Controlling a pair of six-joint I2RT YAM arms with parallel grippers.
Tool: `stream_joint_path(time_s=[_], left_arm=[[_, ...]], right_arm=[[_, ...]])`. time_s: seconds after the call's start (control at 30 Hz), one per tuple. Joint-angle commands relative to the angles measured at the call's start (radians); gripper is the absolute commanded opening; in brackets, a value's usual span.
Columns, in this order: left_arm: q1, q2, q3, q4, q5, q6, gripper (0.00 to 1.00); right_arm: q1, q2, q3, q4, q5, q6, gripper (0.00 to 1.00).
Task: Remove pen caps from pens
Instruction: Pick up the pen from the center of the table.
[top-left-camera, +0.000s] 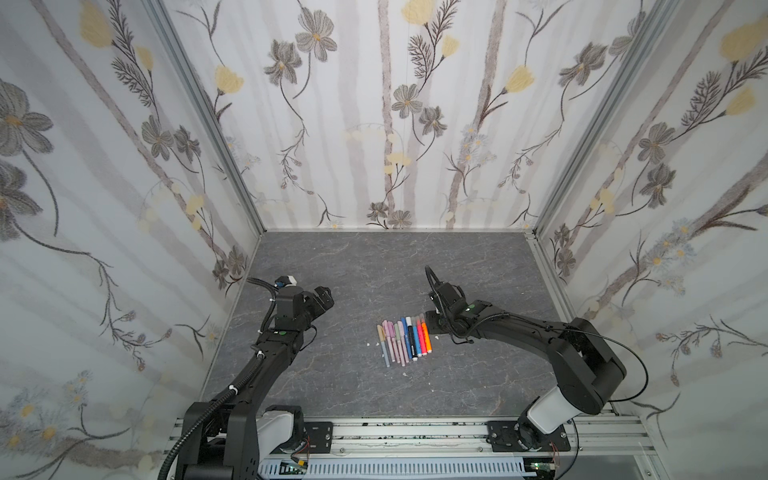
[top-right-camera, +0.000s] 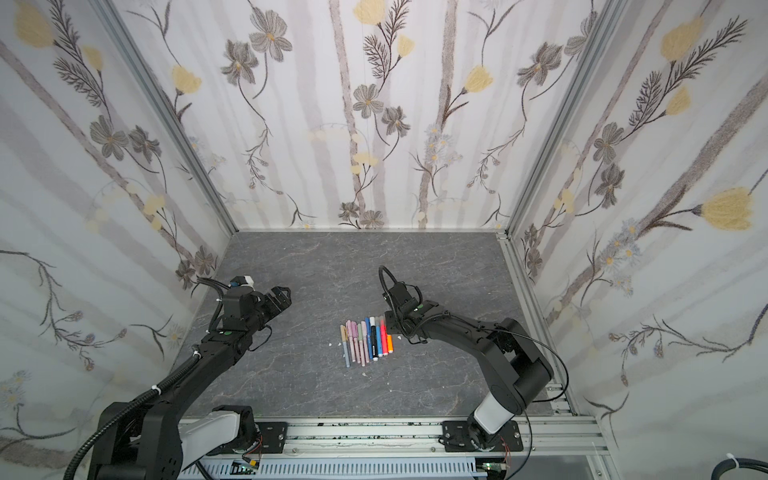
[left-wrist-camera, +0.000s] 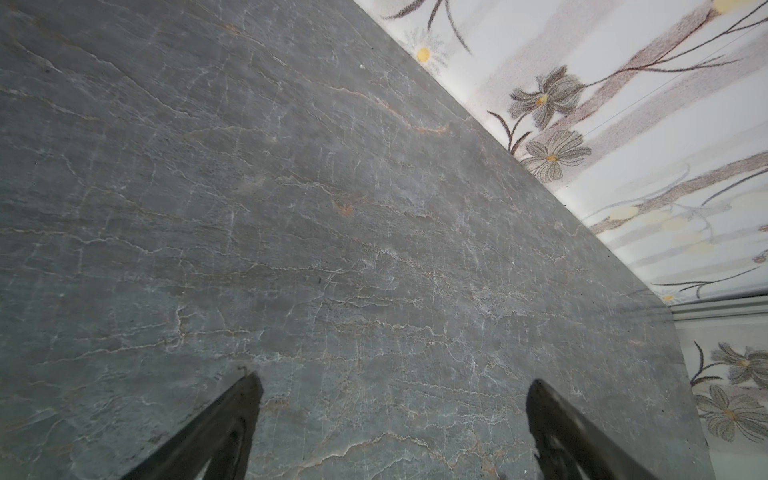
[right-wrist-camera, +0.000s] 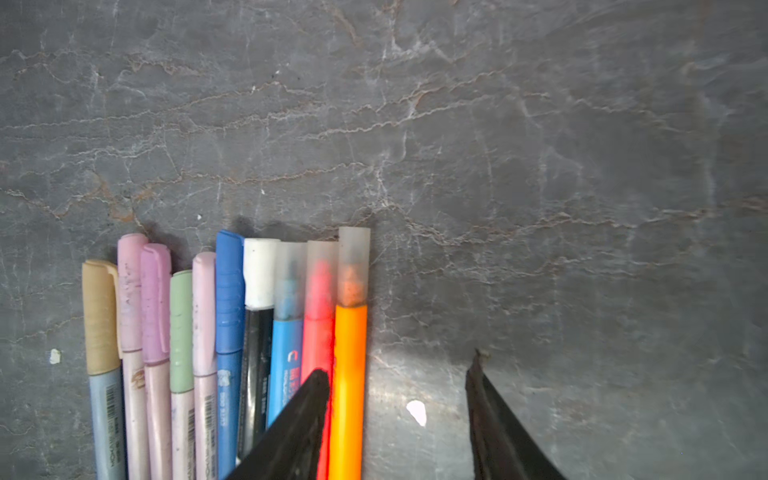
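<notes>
Grey veined stone table (top-left-camera: 374, 270), capped pens (top-left-camera: 405, 340) in a tight row mid-table, right wrist view alone shows frosted, ribbed, clipped caps (right-wrist-camera: 259, 272), right gripper (right-wrist-camera: 397, 363) apart astride orange pen (right-wrist-camera: 348, 374), left gripper (left-wrist-camera: 395, 379) wide above stone

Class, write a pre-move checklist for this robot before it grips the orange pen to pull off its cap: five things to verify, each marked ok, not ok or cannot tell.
1. The cap is on the orange pen: ok.
2. The orange pen lies between the right gripper's open jaws: ok.
3. Its fingers are clear of the red-pink pen: cannot tell; one overlaps it.
4. The left gripper is open and empty: ok.
5. The left gripper is near the pens: not ok; it is over bare table.
</notes>
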Motion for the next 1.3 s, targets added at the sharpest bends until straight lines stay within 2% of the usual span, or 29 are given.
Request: stream_joint_path(time_s=[0.0, 0.7, 0.93, 1.27], left_arm=[[0.001, 0.012, -0.008, 0.009, 0.01, -0.003, 1.0], [-0.001, 0.033, -0.003, 0.019, 0.02, -0.002, 1.0], [-0.002, 0.028, 0.008, 0.006, 0.024, 0.0, 1.0], [-0.035, 0.042, 0.068, -0.03, 0.086, 0.02, 1.0]], right_arm=[[0.012, 0.025, 0.017, 0.011, -0.01, 0.022, 0.54], [0.026, 0.085, -0.02, 0.048, -0.005, 0.039, 0.42], [0.03, 0.101, -0.025, 0.029, 0.021, 0.032, 0.32], [0.045, 0.092, -0.065, -0.012, 0.032, 0.014, 0.25]])
